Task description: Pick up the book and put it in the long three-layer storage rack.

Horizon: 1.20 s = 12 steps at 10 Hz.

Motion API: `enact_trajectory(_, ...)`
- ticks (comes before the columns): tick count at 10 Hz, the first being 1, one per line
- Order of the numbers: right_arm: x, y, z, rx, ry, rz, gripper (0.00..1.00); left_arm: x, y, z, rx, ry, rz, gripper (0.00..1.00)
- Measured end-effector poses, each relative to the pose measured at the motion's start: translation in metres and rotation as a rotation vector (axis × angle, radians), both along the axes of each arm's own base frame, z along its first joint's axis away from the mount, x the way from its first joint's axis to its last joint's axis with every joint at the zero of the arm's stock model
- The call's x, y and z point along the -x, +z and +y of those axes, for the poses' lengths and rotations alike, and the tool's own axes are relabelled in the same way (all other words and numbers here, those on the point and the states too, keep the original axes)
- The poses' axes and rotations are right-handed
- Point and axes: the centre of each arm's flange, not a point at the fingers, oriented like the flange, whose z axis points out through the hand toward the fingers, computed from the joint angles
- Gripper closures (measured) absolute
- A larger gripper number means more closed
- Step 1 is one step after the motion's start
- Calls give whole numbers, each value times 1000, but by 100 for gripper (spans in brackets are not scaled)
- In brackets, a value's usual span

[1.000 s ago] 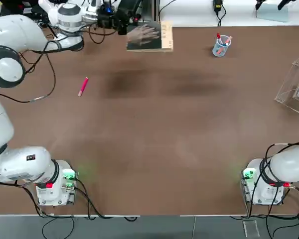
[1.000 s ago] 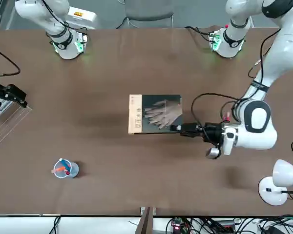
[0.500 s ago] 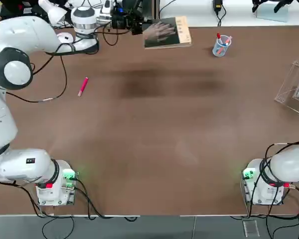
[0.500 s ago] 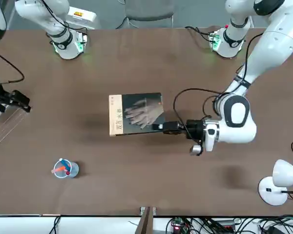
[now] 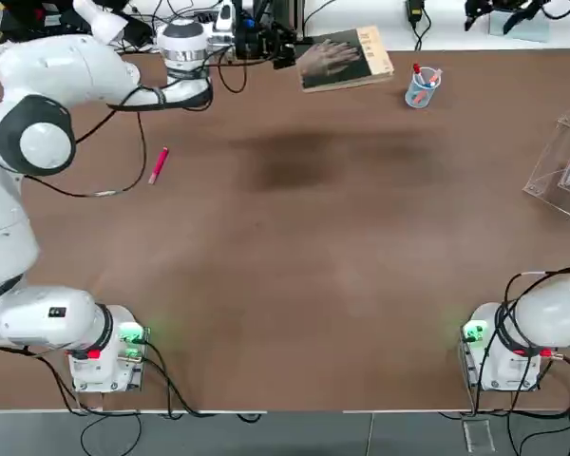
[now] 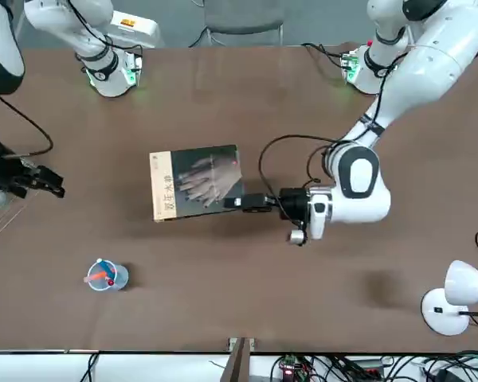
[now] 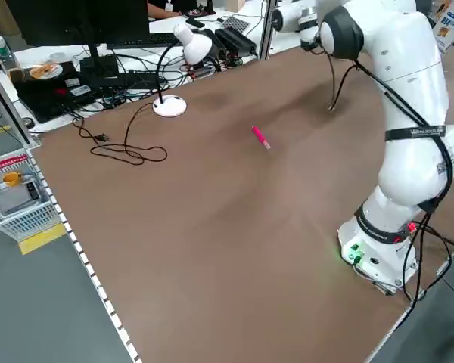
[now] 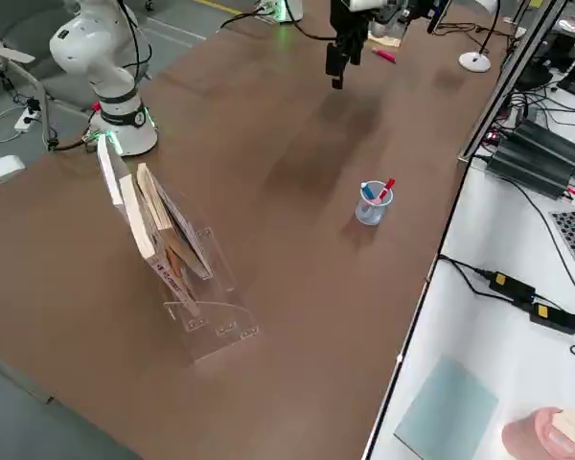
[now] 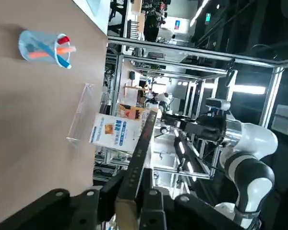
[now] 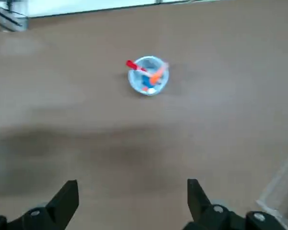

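Observation:
The book has a dark cover with a pale hand and a tan strip. It hangs flat above the far side of the table, cover up. My left gripper is shut on its edge, and the left wrist view shows the book edge-on between the fingers. The clear storage rack stands at the table's right edge with several books leaning in it. My right gripper hovers open and empty high over the table between the pen cup and the rack, also seen in the front view.
A small clear cup of pens stands on the table between the book and the rack. A pink pen lies on the left half of the table. A white desk lamp sits at the far left corner.
My left gripper has carried the book steadily to the robot's right along the far side of the table, toward the pen cup. The right gripper has shifted a little.

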Motion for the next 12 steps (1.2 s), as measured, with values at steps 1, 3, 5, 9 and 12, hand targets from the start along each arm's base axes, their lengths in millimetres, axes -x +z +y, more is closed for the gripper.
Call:
enact_trajectory(1,-3,-4,0,-59,-1,7,0,3,0,-8,-1,6,5,96)
enact_trajectory(3,-7,-5,-11,-185,1,8,0,6,-2,-19,-2,18,13,96)
enact_trajectory(5,-7,-2,-32,-297,1,23,0,6,-6,-23,-1,22,19,96)
enact_trajectory(9,-9,-14,-75,-538,23,39,0,4,-9,-21,-1,27,22,96)
enact_trajectory(12,-22,-52,-88,-789,-13,80,0,3,-9,-21,0,28,22,96)
